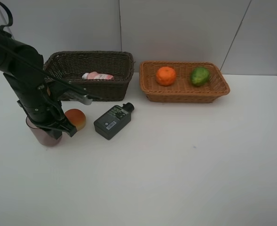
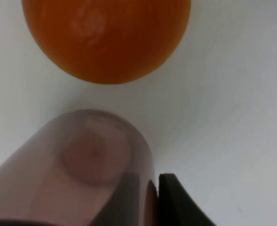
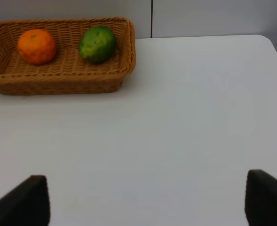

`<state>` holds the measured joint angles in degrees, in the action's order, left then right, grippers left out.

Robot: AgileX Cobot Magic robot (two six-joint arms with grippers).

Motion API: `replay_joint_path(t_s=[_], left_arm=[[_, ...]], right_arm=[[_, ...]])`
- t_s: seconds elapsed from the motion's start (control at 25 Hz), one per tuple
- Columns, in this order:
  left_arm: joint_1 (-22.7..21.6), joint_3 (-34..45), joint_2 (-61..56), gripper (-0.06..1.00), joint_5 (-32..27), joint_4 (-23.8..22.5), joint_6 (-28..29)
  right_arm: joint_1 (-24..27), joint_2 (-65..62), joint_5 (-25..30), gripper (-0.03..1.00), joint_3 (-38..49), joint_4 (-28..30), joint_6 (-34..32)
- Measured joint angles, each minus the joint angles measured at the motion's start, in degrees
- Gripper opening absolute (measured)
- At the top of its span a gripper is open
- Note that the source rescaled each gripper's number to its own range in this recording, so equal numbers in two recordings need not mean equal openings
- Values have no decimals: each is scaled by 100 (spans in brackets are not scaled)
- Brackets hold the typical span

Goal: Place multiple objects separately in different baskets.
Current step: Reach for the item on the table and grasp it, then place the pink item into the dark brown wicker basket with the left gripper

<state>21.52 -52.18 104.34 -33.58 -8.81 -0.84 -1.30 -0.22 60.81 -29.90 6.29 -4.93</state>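
The left gripper is clenching the mauve cup by its wall; better lifting straight up, as the peach is sitting just ahead.

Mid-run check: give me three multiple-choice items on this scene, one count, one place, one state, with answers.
1. Fruits in the tan basket? A one B two C three
2. The pink bottle lies: A in the dark brown basket B in the tan basket C on the table
3. The left gripper is: A open above the peach B holding the grey bottle C shut on the mauve cup
Answers: B, orange and green fruit lie there; A, brown weave surrounds it; C, its jaws pinch the cup's wall.
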Motion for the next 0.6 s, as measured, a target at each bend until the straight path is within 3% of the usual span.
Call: replay_joint_path(t_s=[0.6], left_arm=[[0,0,0,0,-107,-7,0]], right_arm=[[0,0,0,79,0,0,0]])
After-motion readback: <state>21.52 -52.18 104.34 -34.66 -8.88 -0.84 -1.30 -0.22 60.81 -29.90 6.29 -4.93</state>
